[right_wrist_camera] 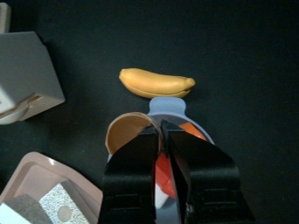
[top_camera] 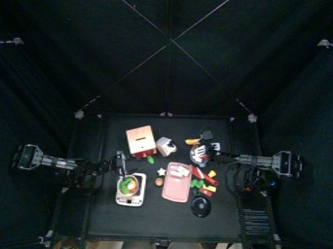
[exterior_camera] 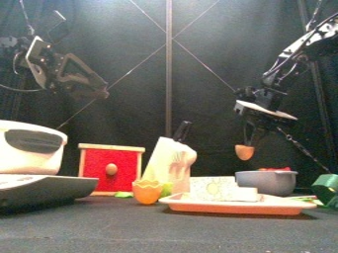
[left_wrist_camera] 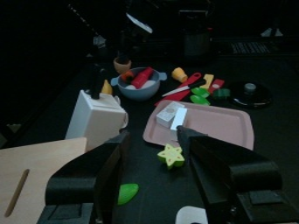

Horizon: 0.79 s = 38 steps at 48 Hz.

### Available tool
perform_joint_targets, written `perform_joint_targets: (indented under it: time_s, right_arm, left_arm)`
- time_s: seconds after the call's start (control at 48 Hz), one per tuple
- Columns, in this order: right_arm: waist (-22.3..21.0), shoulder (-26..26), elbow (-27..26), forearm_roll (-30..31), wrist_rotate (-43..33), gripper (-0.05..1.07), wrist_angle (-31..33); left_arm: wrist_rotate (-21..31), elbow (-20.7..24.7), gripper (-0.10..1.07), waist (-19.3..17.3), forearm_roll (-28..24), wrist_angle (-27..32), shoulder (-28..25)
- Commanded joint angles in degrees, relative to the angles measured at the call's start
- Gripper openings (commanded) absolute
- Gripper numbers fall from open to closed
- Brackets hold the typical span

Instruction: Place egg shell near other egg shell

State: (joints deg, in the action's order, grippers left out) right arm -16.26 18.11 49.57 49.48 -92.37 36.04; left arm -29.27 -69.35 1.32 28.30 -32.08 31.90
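Note:
My right gripper (exterior_camera: 248, 126) hangs above the table, shut on a brown egg shell half (exterior_camera: 244, 151). In the right wrist view the shell (right_wrist_camera: 126, 131) sits between the closed jaws, above a blue-grey bowl (right_wrist_camera: 176, 109). An orange-yellow curved piece (right_wrist_camera: 158, 83), a toy banana, lies on the table just beyond the bowl. The left wrist view shows the held shell (left_wrist_camera: 122, 63) over the bowl (left_wrist_camera: 140, 80), with the orange piece (left_wrist_camera: 179, 74) beside it. My left gripper (left_wrist_camera: 163, 188) is open and empty, held high at the table's left side (top_camera: 92, 167).
A pink tray (exterior_camera: 238, 205) lies at the front right and a white carton (exterior_camera: 169, 163) and a red wooden box (exterior_camera: 110, 166) in the middle. A white appliance (exterior_camera: 27, 148) stands at the left. A yellow star (left_wrist_camera: 173, 155) and several small toy foods lie around the tray.

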Motion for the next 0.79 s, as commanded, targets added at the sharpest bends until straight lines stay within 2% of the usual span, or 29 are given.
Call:
perform_joint_targets:
  time_s: [0.0,0.125,0.229,0.354,0.438,0.583,0.771]
  right_arm:
    - [0.79,0.97,-0.62,0.00,0.09,0.47,-0.26]
    - [5.01,0.88,-1.32,-2.72,-0.26,0.47,-2.90]
    - [11.16,-0.79,-3.43,-5.63,-0.26,0.47,-8.00]
    - [18.02,-7.82,-8.35,-5.63,0.26,0.47,-15.82]
    - [21.36,-13.36,-12.66,-4.66,0.35,0.47,-17.49]
    - [24.35,-20.92,-19.95,-2.29,0.35,0.47,-17.49]
    - [25.49,-29.36,-27.07,-0.53,0.44,0.47,-17.49]
  left_arm:
    - [0.00,0.62,0.86,-0.09,-0.09,-0.35,0.09]
    - [0.00,0.62,0.86,-0.09,-0.09,-0.18,0.09]
    - [0.00,0.62,0.86,-0.09,-0.09,-0.18,0.09]
    - [0.00,0.70,0.86,-0.09,-0.09,-0.18,0.09]
    - [0.00,0.62,0.86,-0.09,-0.09,-0.18,0.09]
    - [0.00,0.62,0.86,-0.09,-0.09,-0.18,0.09]
    - [-0.09,0.62,0.86,-0.09,-0.09,-0.18,0.09]
